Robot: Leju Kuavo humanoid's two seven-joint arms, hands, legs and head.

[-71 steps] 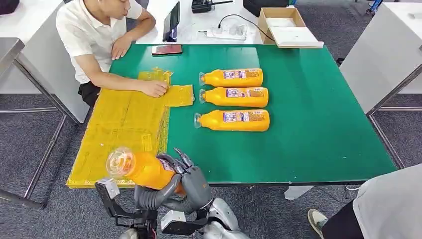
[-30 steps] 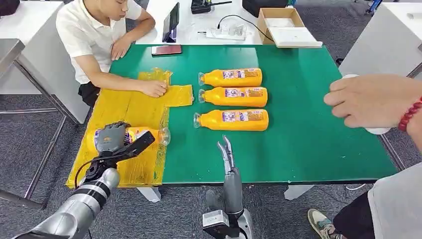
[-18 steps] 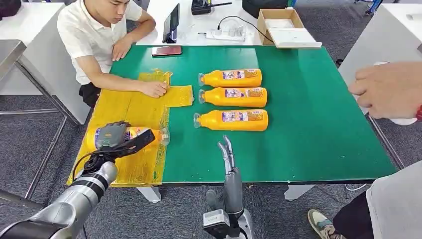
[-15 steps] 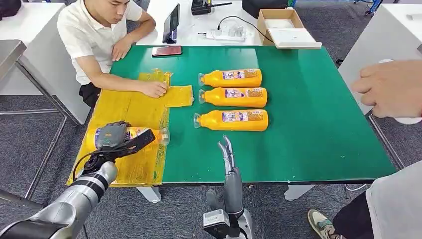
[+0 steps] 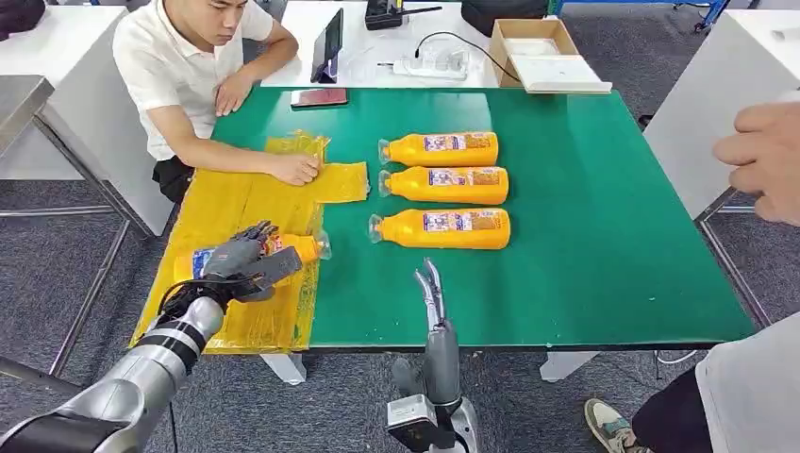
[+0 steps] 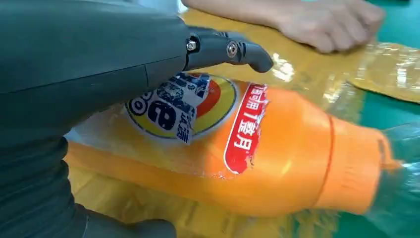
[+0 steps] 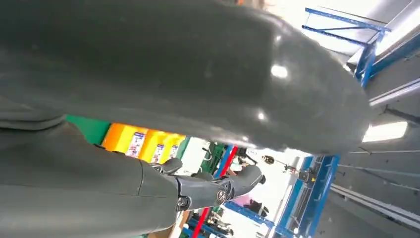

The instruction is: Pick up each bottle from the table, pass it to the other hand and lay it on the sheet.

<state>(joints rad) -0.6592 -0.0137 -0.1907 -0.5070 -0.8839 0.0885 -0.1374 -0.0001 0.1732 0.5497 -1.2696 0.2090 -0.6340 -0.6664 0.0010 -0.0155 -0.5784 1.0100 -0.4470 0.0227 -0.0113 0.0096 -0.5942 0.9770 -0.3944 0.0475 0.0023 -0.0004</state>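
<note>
An orange bottle point(image 5: 300, 248) point(image 6: 277, 153) lies on its side on the yellow sheet point(image 5: 236, 203), cap toward the table's middle. My left hand point(image 5: 247, 260) point(image 6: 74, 74) is over its label end, fingers spread and lifted off it, thumb stretched alongside. Three more orange bottles point(image 5: 439, 148) point(image 5: 443, 185) point(image 5: 441, 228) lie in a row on the green table point(image 5: 604, 236). My right hand point(image 5: 432, 283) point(image 7: 198, 188) stands at the front edge with straight fingers, holding nothing.
A seated person rests a hand point(image 5: 294, 168) on the sheet's far part. Another person's hand point(image 5: 769, 160) hovers at the right edge. A phone point(image 5: 319, 96), a tablet point(image 5: 327, 42) and a cardboard box point(image 5: 538, 47) lie at the back.
My left hand's fingers have lifted off the bottle, which now lies on the sheet, shifted slightly toward the table's middle. The person's hand at the right has drawn back. My right hand stayed.
</note>
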